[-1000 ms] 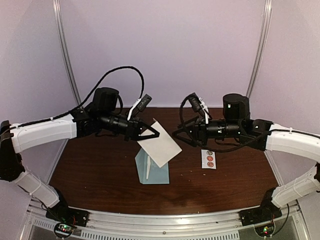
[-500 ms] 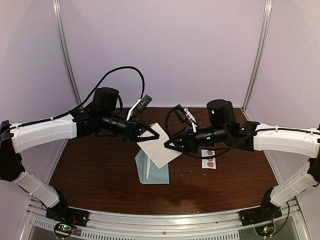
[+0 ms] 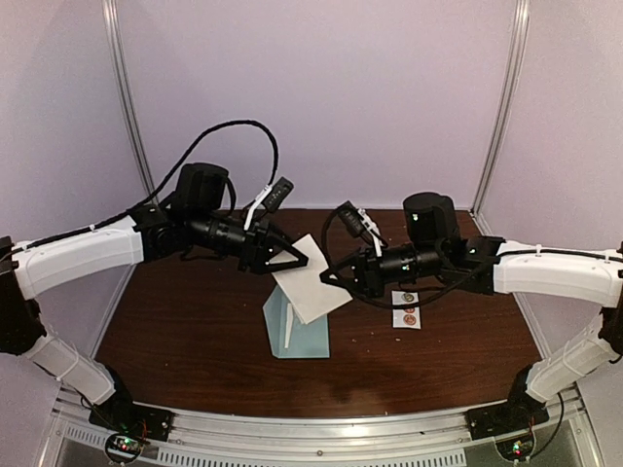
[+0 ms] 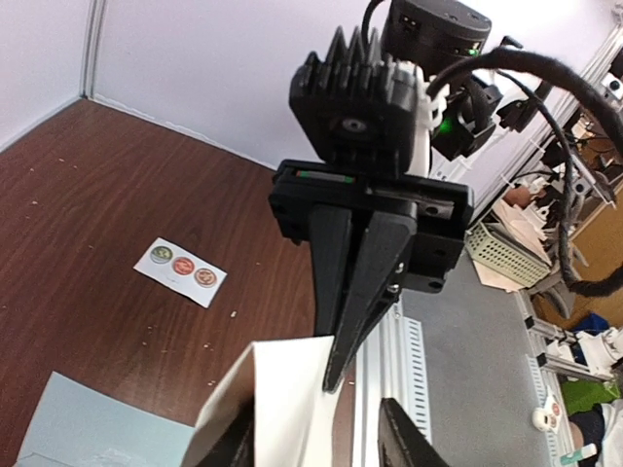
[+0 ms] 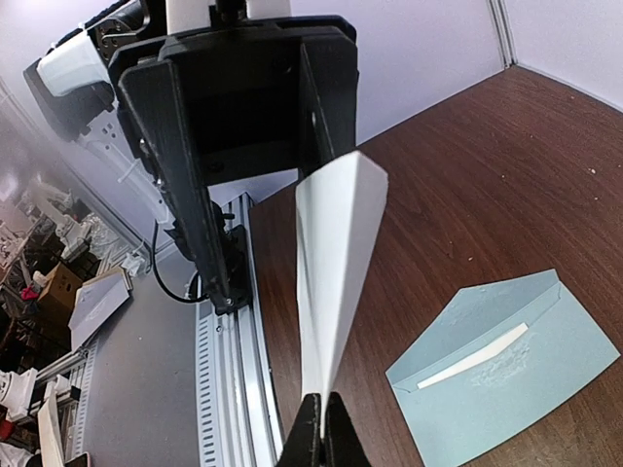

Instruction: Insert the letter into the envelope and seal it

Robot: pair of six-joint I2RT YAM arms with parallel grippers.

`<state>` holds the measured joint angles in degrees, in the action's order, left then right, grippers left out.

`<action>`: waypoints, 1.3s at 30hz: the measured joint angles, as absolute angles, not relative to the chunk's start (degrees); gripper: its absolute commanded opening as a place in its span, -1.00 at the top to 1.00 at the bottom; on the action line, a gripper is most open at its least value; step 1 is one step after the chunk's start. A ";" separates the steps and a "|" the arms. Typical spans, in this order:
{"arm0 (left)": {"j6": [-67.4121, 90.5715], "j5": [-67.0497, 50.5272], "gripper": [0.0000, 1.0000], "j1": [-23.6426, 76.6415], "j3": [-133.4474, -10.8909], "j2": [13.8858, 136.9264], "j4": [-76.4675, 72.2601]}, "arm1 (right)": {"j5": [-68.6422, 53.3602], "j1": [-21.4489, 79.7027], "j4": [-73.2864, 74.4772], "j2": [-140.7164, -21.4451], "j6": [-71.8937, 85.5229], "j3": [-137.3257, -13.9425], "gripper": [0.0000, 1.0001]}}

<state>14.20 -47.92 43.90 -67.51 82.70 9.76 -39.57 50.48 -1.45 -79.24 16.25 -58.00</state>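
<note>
Your right gripper [image 3: 328,277] has moved in, clamping the letter [image 3: 311,285] above the envelope [image 3: 304,341]; left gripper [image 3: 300,261] releases, handing it over.

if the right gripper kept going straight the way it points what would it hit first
Most likely the left gripper. The right gripper, shut on the letter's near edge, points along the sheet at the left one's open jaws by the far corner; the gap between them is hard to judge.
</note>
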 measured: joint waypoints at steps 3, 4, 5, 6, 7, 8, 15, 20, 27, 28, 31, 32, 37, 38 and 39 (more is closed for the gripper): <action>12.23 -44.49 -0.28 43.66 -68.97 80.86 12.67 | -39.64 50.48 -1.43 -79.24 16.23 -58.00 1.00; 11.73 -43.59 -0.35 43.46 -69.49 80.20 13.52 | -39.72 50.48 -1.37 -79.24 16.23 -58.00 1.00; 11.35 -43.03 -0.43 43.24 -69.95 79.77 14.06 | -39.97 50.48 -1.26 -79.24 16.19 -58.00 1.00; 10.85 -42.33 -0.46 43.03 -70.54 79.31 14.66 | -40.27 50.48 -1.06 -79.22 16.12 -58.00 1.00; 10.37 -42.04 -0.49 42.83 -71.05 79.09 14.94 | -40.58 50.48 -0.91 -79.22 15.99 -58.00 1.00; 10.04 -41.91 -0.52 42.76 -71.55 79.07 15.09 | -40.91 50.48 -0.73 -79.22 15.84 -58.00 1.00; 8.43 -44.91 -0.34 42.70 -72.95 81.56 15.94 | -43.07 50.48 1.28 -79.20 14.94 -58.04 1.00; 7.33 -49.10 0.15 42.87 -73.10 84.36 17.91 | -44.16 50.50 2.04 -79.20 14.74 -58.06 1.00; 6.31 -51.16 1.00 43.24 -73.17 85.10 19.18 | -44.75 50.52 2.76 -79.24 14.59 -59.44 1.00; 6.09 -51.29 1.00 43.24 -73.17 85.10 19.25 | -44.77 50.52 2.87 -79.24 14.52 -59.51 1.00; 5.87 -51.20 1.00 43.24 -73.17 85.08 19.31 | -44.58 50.52 3.22 -79.24 14.41 -59.57 0.76; 5.87 -51.03 1.00 43.24 -73.17 85.08 19.35 | -44.51 50.52 3.38 -79.24 14.50 -59.57 0.66; 5.82 -49.52 1.00 43.29 -73.17 84.86 19.53 | -43.35 50.50 4.60 -79.22 13.82 -59.57 0.56; 5.80 -49.32 1.00 43.29 -73.17 84.79 19.62 | -43.22 50.50 4.69 -79.20 13.85 -59.53 0.59; 5.74 -48.97 1.00 43.29 -73.17 84.71 19.66 | -43.11 50.50 4.73 -79.09 13.87 -59.37 0.63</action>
